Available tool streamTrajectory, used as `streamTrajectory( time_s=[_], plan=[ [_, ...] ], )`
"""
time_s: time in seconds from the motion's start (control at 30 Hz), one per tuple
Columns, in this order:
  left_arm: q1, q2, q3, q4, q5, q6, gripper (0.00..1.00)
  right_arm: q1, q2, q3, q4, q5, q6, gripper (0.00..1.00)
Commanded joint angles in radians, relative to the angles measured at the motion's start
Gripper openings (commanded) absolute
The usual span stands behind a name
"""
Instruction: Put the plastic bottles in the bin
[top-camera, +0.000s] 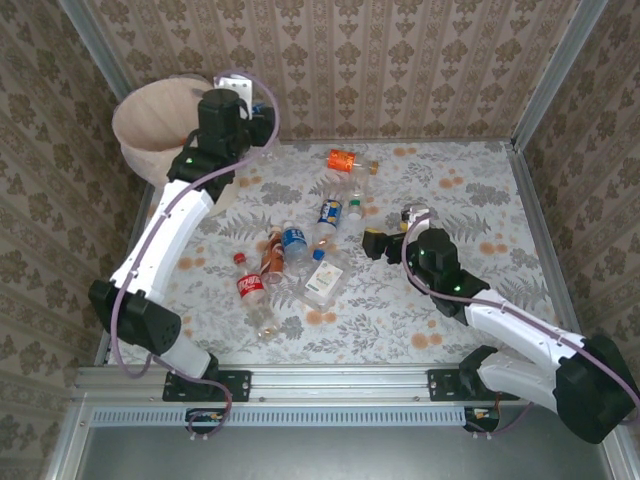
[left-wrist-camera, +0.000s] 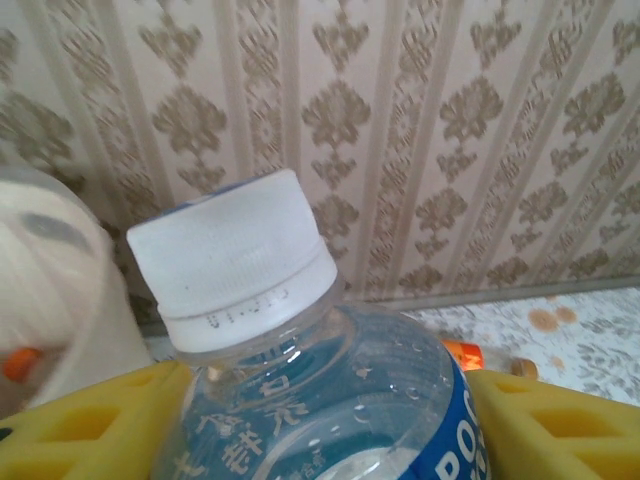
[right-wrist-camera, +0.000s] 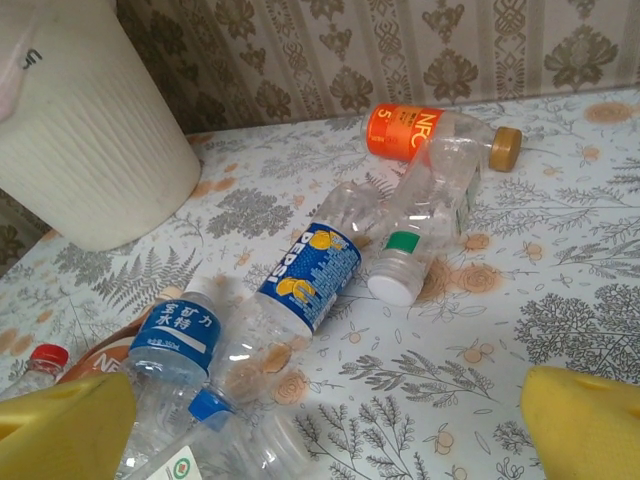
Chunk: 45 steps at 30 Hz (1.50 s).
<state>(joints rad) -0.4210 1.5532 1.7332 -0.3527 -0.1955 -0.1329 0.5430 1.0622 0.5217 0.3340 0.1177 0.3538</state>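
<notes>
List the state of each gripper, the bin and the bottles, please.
Left gripper: shut on white-capped bottle.
White-capped bottle: held, capped.
Right gripper: open, holding nothing.
Bin: upright, top open.
Orange-label bottle: lying on table, capped.
Pepsi bottle: lying on table.

Orange bottle (right-wrist-camera: 405, 132): "NFC", with a 5 beside it. Middle bottle (right-wrist-camera: 310, 275): "PEPSI" on a blue label. Small bottle (right-wrist-camera: 178, 335): white Chinese characters on blue, finer print below unreadable. White-capped bottle (left-wrist-camera: 300, 400): "POC" on a blue band, raised Chinese characters in the clear plastic, and a faint stamped code under the cap, illegible.
</notes>
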Motion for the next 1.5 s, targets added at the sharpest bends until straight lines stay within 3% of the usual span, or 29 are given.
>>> streamTrajectory(
  time_s=[0.0,0.53,0.73,0.93,1.03,1.1,1.17,1.33,1.47],
  plan=[
    [0.038,-0.033,0.048,-0.004,-0.053,0.106,0.54,-0.003,0.027,0.043,0.032,-0.032,-0.021,1.0],
    [0.368,0.089,0.196,-0.015,0.098,0.254,0.55,0.001,0.054,0.065,0.022,-0.037,-0.015,1.0],
    [0.477,0.175,0.238,-0.017,0.261,0.255,0.55,0.003,0.055,0.063,0.017,-0.034,-0.011,1.0],
    [0.548,0.302,0.343,-0.1,0.318,0.288,0.55,0.003,0.053,0.06,-0.002,-0.023,-0.017,1.0],
    [0.569,0.357,0.388,-0.135,0.32,0.285,0.64,0.003,0.056,0.06,-0.007,-0.018,-0.018,1.0],
    [0.569,0.382,0.416,-0.148,0.261,0.273,0.85,0.005,0.059,0.062,-0.01,-0.018,-0.019,1.0],
    [0.569,0.392,0.442,-0.168,0.212,0.245,0.92,0.005,0.061,0.065,-0.016,-0.018,-0.02,1.0],
    [0.545,0.364,0.457,-0.193,0.181,0.203,1.0,0.005,0.064,0.065,-0.015,-0.015,-0.021,1.0],
    [0.505,0.339,0.44,-0.195,0.133,0.213,1.0,0.004,0.066,0.065,-0.016,-0.012,-0.011,1.0]
  ],
)
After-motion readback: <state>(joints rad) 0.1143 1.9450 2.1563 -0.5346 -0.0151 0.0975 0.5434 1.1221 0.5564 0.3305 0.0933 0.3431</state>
